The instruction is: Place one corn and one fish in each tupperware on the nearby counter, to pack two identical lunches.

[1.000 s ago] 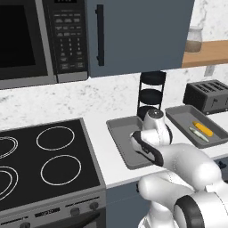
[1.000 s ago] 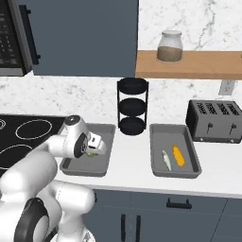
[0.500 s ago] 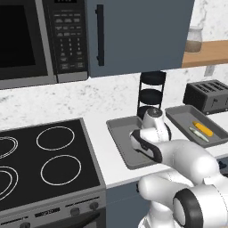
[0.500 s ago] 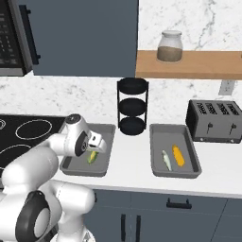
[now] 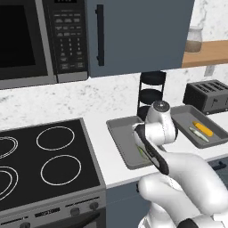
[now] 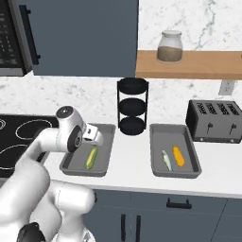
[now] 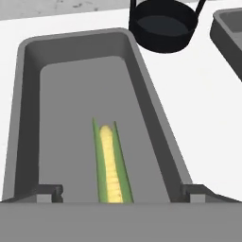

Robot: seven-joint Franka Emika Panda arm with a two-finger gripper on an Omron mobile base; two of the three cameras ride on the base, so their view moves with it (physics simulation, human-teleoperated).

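Note:
The left tupperware point(image 6: 71, 163) on the white counter point(image 6: 132, 160) holds a green-husked corn point(image 6: 91, 157), lying lengthwise. My gripper point(image 6: 93, 142) hovers just above it, open. In the hand view the corn point(image 7: 110, 165) lies loose on the tupperware floor point(image 7: 61, 94), between my spread fingertips point(image 7: 47, 191) and touching neither. The right tupperware point(image 6: 170, 137) holds a yellow corn point(image 6: 178, 155) and a pale fish point(image 6: 166, 160) side by side. From the left base view my arm hides most of the left tupperware point(image 5: 118, 133); a bit of corn point(image 5: 141, 152) shows.
A black three-tier stand point(image 6: 132, 106) rises just behind the two containers. A dark toaster point(image 6: 215, 120) sits at the back right. The stovetop point(image 5: 40, 164) lies to the left, under a microwave point(image 5: 26, 40). A glass jar point(image 6: 168, 46) stands on the wooden shelf.
My jaws have spread wide and let go of the green-husked corn, which now rests in the left tupperware. The arm has risen and drawn back.

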